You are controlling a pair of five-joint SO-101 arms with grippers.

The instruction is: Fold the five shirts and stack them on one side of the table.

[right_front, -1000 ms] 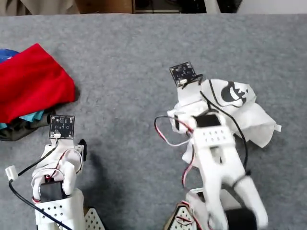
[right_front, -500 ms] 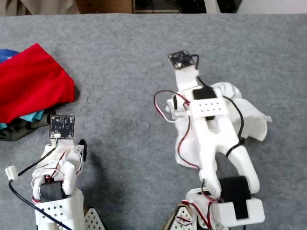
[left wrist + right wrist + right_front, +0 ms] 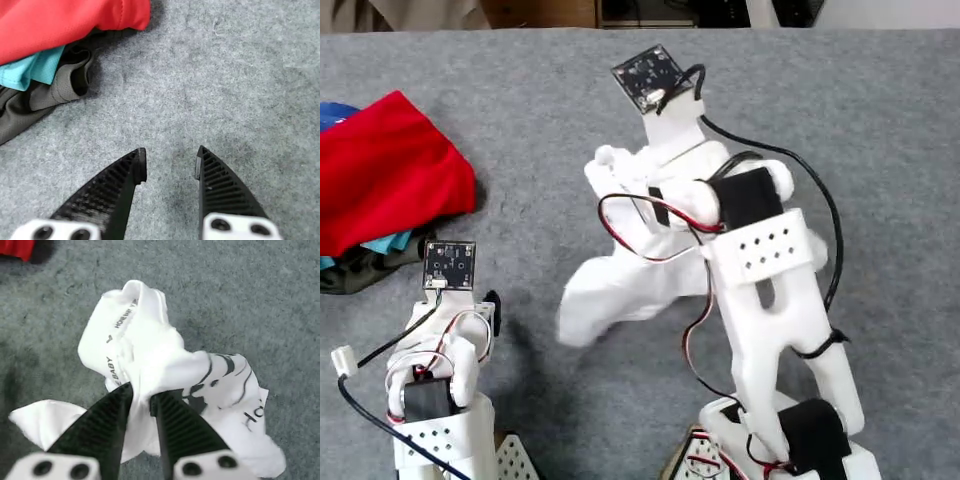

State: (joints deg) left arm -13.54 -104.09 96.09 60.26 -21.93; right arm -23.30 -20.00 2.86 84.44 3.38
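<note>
Tabletop (image 3: 550, 100): grey felt-like surface is carrying both arms and the clothing pile.

Right end effector (image 3: 140, 390): its black ribbed fingers are nearly closed and are pinching a bunched fold of the white shirt (image 3: 150, 355) between them.

White shirt position: it is hanging crumpled over the middle of the tabletop, lifted in the gripper of the right arm (image 3: 770, 300). In the high view one loose flap is trailing toward the left arm's side. Whether that flap is touching the surface cannot be told.

White shirt detail: a black graphic and a collar band with small print are showing in the right wrist view. The fabric is wadded, not folded.

Left end effector (image 3: 170, 162): its two fingers are standing clearly parted with nothing between them, hanging over bare tabletop just beside the edge of the clothing pile.

Left arm (image 3: 440, 370): it is sitting at the near left corner, well apart from the white shirt.

Pile: it is lying at the left side of the tabletop.

Red shirt (image 3: 390, 170): it is lying on top of the pile.

Teal shirt (image 3: 25, 70): it is peeking out directly under the red one.

Dark shirt (image 3: 50, 95): it is lying beneath the teal one, rumpled, with its edge resting on the felt.

Blue garment (image 3: 335, 113): a small part is showing at the far left edge, behind the red shirt.
</note>
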